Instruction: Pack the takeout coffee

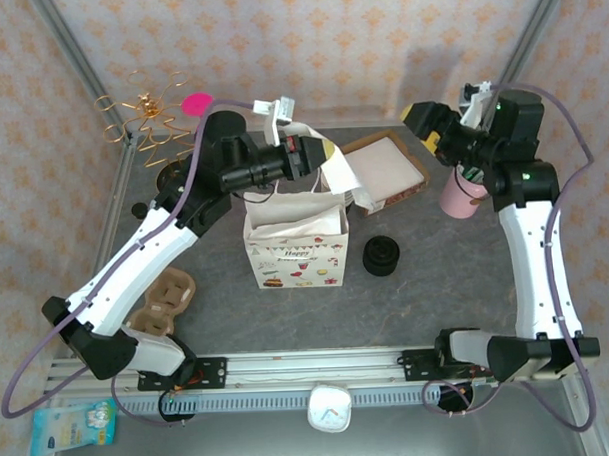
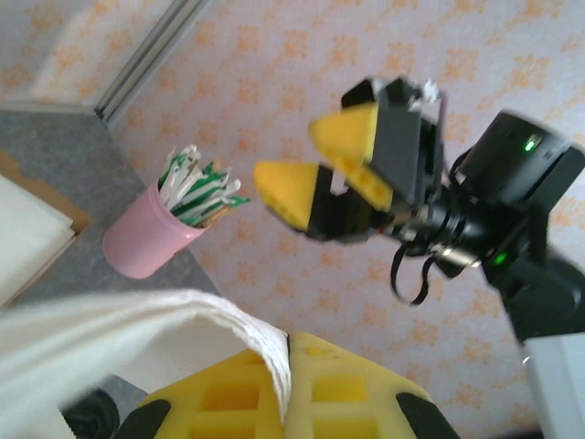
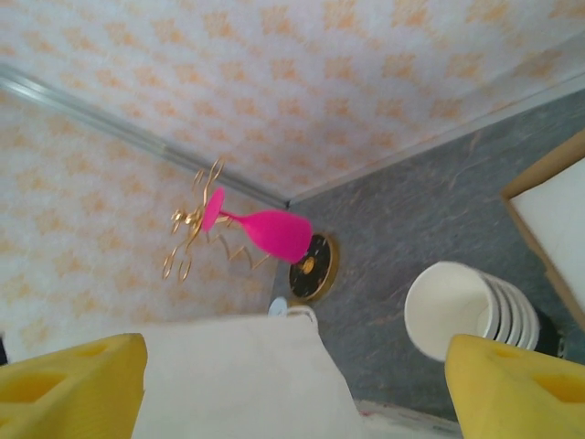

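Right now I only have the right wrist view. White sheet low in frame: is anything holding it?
Observer: The left gripper is shut on that white paper sheet, near the open top of the printed white paper gift bag.
Operator: Any lids nearby?
Observer: A stack of round black plastic lids stands just right of the bag.
Operator: Cup carrier?
Observer: The brown pulp cup carrier lies left of the bag, by the left arm.
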Controlling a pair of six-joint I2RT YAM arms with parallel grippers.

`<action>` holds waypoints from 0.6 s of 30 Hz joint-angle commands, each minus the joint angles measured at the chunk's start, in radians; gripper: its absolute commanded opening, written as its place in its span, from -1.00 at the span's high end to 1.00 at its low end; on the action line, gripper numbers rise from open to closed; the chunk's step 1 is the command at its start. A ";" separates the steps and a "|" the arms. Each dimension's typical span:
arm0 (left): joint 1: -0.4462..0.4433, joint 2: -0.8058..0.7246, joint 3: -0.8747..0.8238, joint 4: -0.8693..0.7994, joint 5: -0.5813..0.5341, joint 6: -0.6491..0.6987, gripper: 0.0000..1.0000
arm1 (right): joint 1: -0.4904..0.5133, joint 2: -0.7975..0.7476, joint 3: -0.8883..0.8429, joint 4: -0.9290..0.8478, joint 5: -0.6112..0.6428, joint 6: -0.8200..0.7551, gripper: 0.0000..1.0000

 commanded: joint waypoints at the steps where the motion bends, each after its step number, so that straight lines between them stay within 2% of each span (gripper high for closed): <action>1: 0.003 0.003 0.103 -0.006 0.063 0.028 1.00 | 0.009 -0.099 -0.071 0.178 -0.077 -0.111 -0.70; 6: 0.004 0.071 0.278 -0.253 0.057 0.157 1.00 | 0.036 -0.179 -0.235 0.402 -0.134 -0.203 -0.69; 10: 0.004 0.119 0.368 -0.387 0.067 0.221 1.00 | 0.134 -0.207 -0.287 0.406 -0.127 -0.432 -0.61; 12: 0.003 0.161 0.453 -0.488 0.024 0.248 1.00 | 0.179 -0.225 -0.327 0.432 -0.120 -0.496 -0.61; 18: -0.003 0.176 0.464 -0.451 0.010 0.210 1.00 | 0.352 -0.276 -0.425 0.432 -0.060 -0.720 -0.60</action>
